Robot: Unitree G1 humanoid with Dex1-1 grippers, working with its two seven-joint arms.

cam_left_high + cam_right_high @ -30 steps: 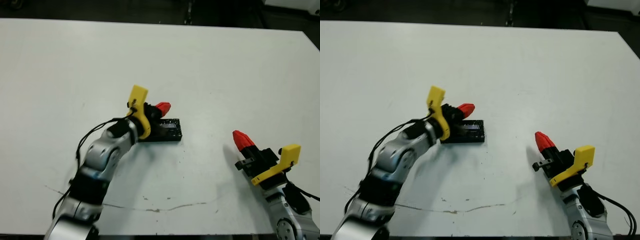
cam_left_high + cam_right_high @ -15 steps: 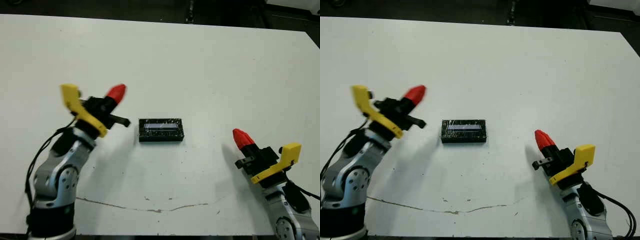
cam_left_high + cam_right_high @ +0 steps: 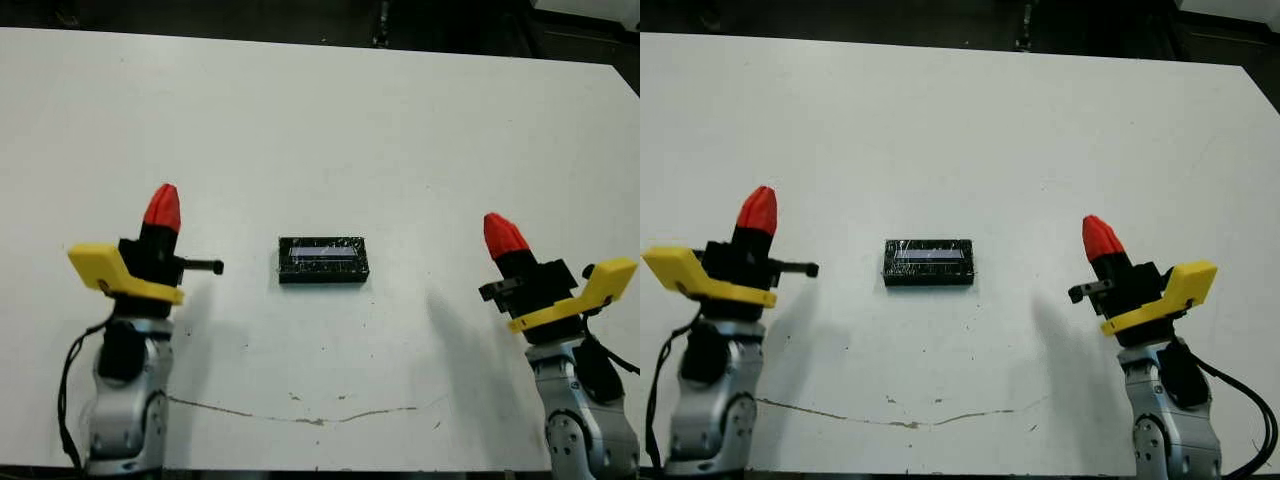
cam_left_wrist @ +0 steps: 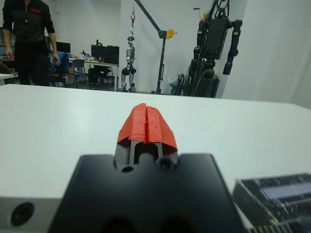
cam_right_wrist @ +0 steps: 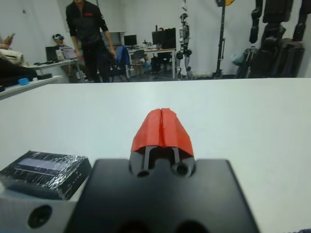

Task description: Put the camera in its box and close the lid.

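The lid [image 3: 323, 251] is sitting on the box [image 3: 323, 274], closed, at the middle of the white table [image 3: 420, 130]. I am holding my left gripper [image 3: 162, 207] and right gripper [image 3: 503, 235] raised well apart on either side of it, each with fingers pressed together and gripping nothing.

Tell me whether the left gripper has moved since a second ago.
Yes. The left gripper has pulled away from the lid toward the robot's left, now standing apart from it, fingers shut and empty.
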